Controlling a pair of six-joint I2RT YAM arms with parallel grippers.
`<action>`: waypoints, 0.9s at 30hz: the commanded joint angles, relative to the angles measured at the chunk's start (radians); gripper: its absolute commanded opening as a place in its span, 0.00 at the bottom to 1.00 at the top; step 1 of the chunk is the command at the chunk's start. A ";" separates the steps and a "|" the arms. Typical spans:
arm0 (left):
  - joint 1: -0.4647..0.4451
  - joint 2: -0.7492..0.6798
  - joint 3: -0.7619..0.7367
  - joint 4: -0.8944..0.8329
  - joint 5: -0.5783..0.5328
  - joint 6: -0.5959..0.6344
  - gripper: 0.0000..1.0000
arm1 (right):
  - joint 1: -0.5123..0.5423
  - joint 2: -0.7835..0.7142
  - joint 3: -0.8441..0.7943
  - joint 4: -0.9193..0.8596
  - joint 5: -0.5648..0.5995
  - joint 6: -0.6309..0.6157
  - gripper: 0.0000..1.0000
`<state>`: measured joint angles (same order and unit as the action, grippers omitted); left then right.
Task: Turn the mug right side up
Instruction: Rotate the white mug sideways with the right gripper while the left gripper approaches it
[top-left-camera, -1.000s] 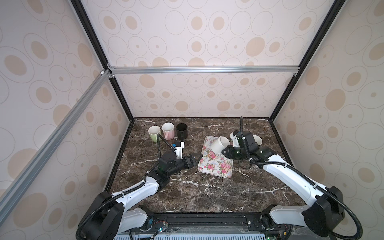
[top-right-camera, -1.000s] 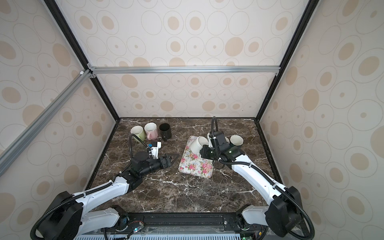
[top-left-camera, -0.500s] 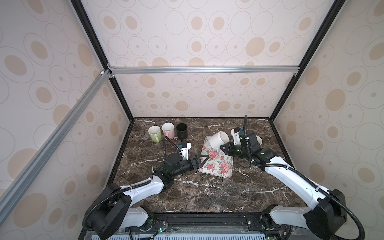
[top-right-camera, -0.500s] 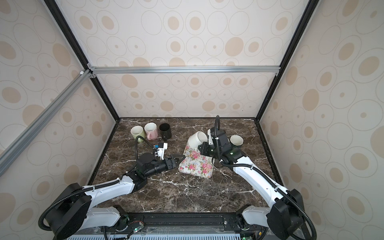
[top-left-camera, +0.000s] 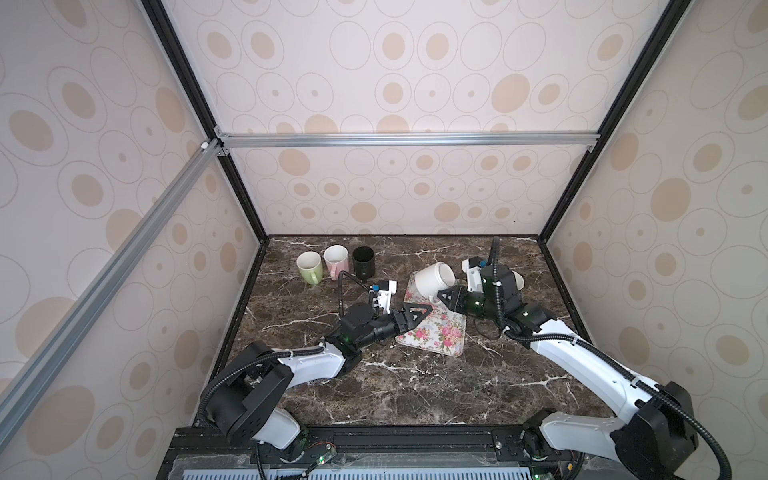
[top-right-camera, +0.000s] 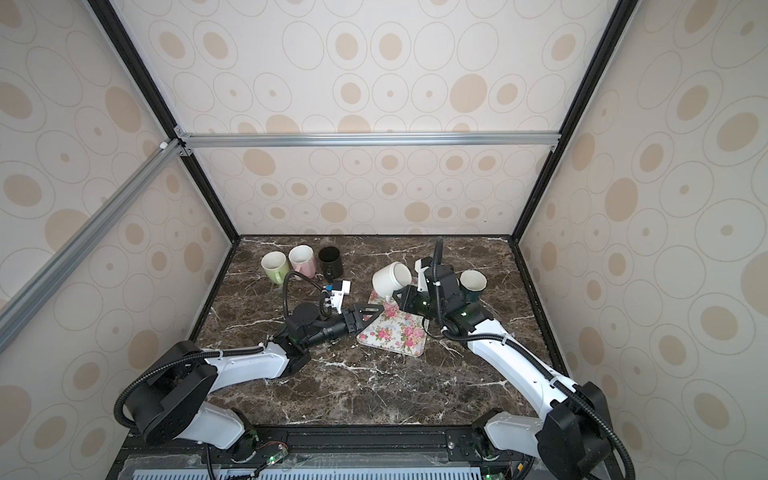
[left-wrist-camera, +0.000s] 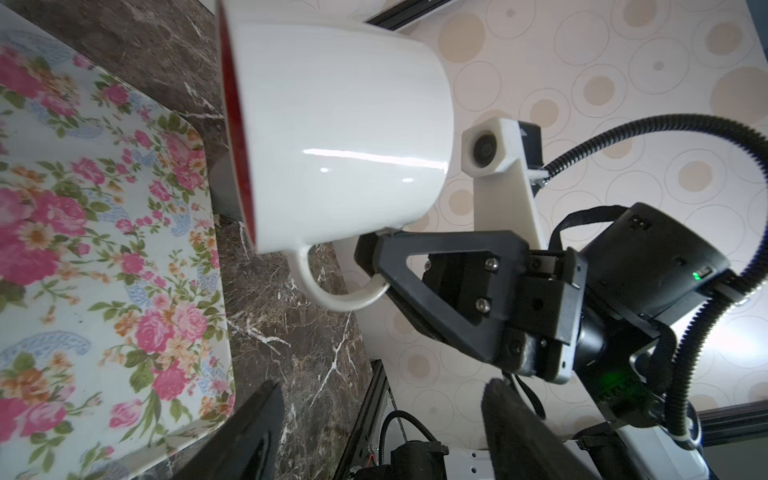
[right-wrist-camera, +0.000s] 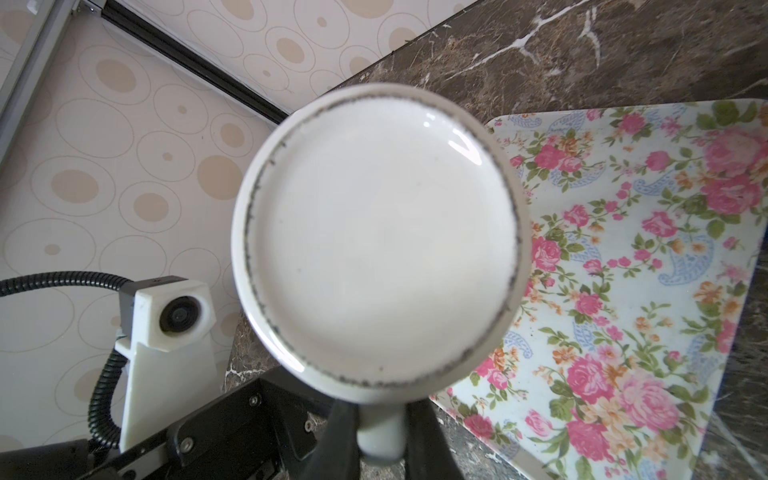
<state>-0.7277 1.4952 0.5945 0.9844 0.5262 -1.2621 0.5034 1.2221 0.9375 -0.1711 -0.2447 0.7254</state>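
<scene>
A white mug (top-left-camera: 432, 280) (top-right-camera: 390, 277) hangs tilted on its side above the far end of the floral tray (top-left-camera: 436, 338) (top-right-camera: 395, 338). Its base (right-wrist-camera: 378, 241) faces the right arm and its red-lined mouth points left and down. My right gripper (top-left-camera: 444, 297) (top-right-camera: 398, 296) (right-wrist-camera: 380, 436) is shut on the mug's handle (left-wrist-camera: 345, 293). My left gripper (top-left-camera: 428, 311) (top-right-camera: 376, 311) (left-wrist-camera: 382, 432) is open with nothing between its fingers. It sits high over the tray's left edge, about level with the mug and just short of it.
Green (top-left-camera: 308, 268), pink (top-left-camera: 336, 259) and black (top-left-camera: 363, 261) mugs stand upright at the back left. A dark mug with a white inside (top-right-camera: 473, 282) stands behind my right wrist. The tray (left-wrist-camera: 83, 249) (right-wrist-camera: 644, 291) lies on the marble top.
My left gripper has moved right, from beside the tray to just short of the mug. My right gripper has lifted the mug a little and tipped it further onto its side.
</scene>
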 joint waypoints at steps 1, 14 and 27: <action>-0.012 0.003 0.051 0.069 0.014 -0.025 0.73 | -0.004 -0.047 0.006 0.122 -0.022 0.019 0.00; -0.017 0.044 0.083 0.090 0.007 -0.050 0.65 | -0.004 -0.098 -0.029 0.160 -0.027 0.072 0.00; -0.024 0.083 0.130 0.098 -0.019 -0.057 0.55 | -0.004 -0.106 -0.062 0.197 -0.059 0.121 0.00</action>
<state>-0.7418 1.5776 0.6792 1.0351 0.5171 -1.3064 0.5018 1.1553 0.8757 -0.0753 -0.2832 0.8284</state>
